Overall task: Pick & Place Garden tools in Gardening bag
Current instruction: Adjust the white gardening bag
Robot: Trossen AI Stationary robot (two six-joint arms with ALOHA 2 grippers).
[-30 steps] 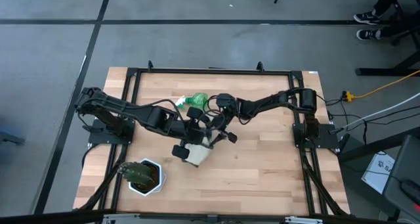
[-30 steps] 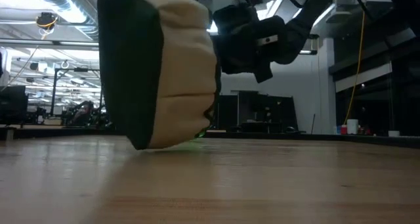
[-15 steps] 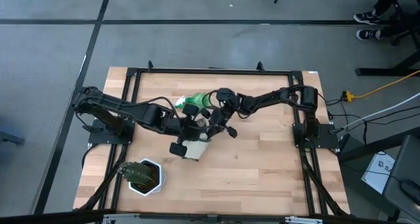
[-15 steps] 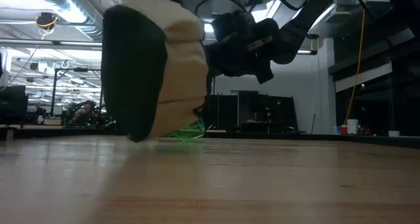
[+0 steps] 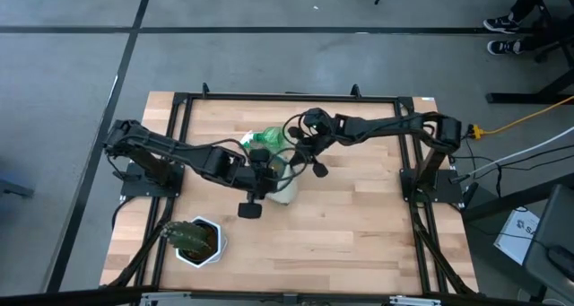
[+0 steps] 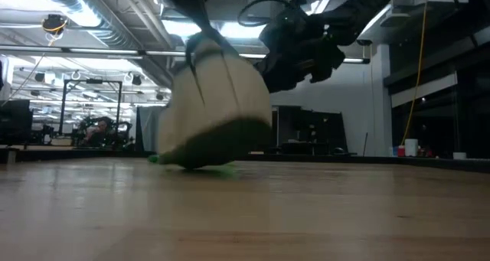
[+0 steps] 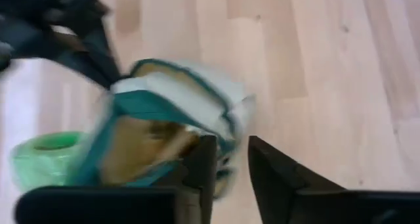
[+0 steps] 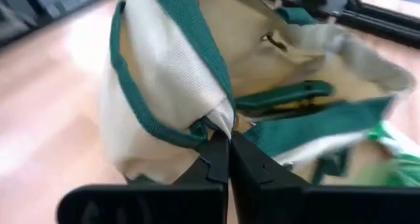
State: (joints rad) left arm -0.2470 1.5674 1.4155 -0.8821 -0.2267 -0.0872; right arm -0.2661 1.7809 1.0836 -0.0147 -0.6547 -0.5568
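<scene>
Bag (image 5: 280, 182) sits mid-table, right gripper (image 8: 223, 152) pinching its rim closed-tight, left gripper (image 7: 230, 165) slightly parted at the edge. Spray bottle (image 5: 267, 139) lies outside beside it, so packing isn't finished.

Past our left fingers (image 7: 200, 168) the gardening bag (image 7: 177, 112) smears with blur; a tool (image 7: 154, 145) inside, perhaps wooden-handled, stays unidentifiable.

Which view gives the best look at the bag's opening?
The right wrist view: the bag fills it, its mouth open, green trim visible, the right gripper shut on its rim. The left wrist view shows the mouth blurred; the high view mostly hides the bag under both arms; the low view shows only its outside.
</scene>
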